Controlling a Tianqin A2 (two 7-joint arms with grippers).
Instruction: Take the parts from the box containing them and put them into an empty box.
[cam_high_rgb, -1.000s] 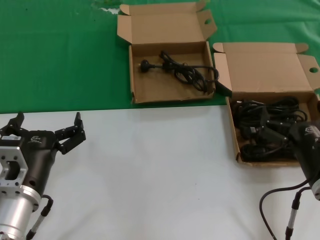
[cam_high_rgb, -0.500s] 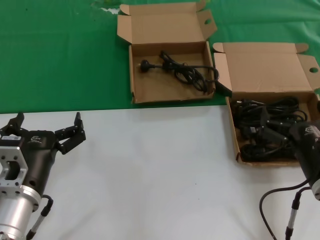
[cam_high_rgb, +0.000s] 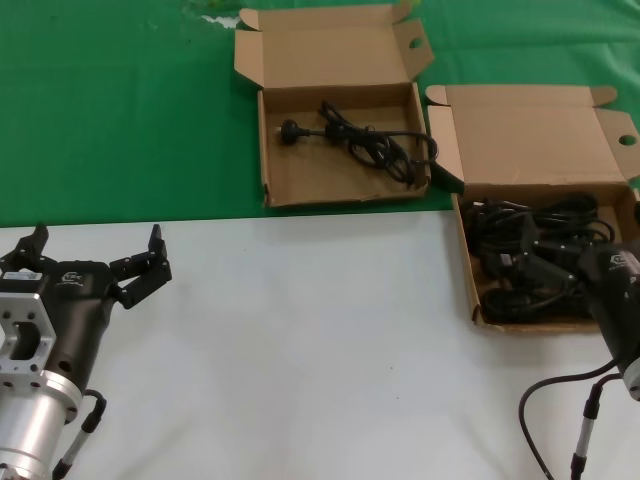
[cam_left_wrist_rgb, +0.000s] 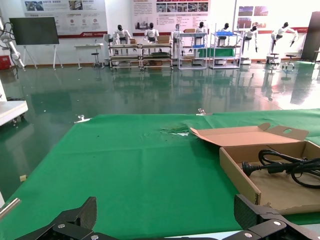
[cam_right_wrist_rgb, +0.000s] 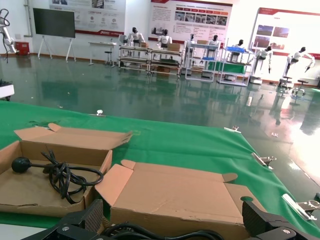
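Note:
The box containing the parts (cam_high_rgb: 545, 140) lies at the right with its lid open, and a heap of black cords (cam_high_rgb: 520, 265) fills it. My right gripper (cam_high_rgb: 590, 243) hangs low over that heap, open; in its wrist view the fingers (cam_right_wrist_rgb: 86, 218) stand wide apart with cords (cam_right_wrist_rgb: 150, 232) below them and the lid (cam_right_wrist_rgb: 175, 192) ahead. The other box (cam_high_rgb: 300, 170), farther left on the green cloth, holds one black cord (cam_high_rgb: 365, 140). My left gripper (cam_high_rgb: 97, 242) rests open over the white table at the near left, holding nothing.
A green cloth (cam_high_rgb: 120, 110) covers the far half of the table and a white surface (cam_high_rgb: 320, 350) the near half. The two boxes nearly touch at their corners. A black cable (cam_high_rgb: 560, 400) loops below the right arm.

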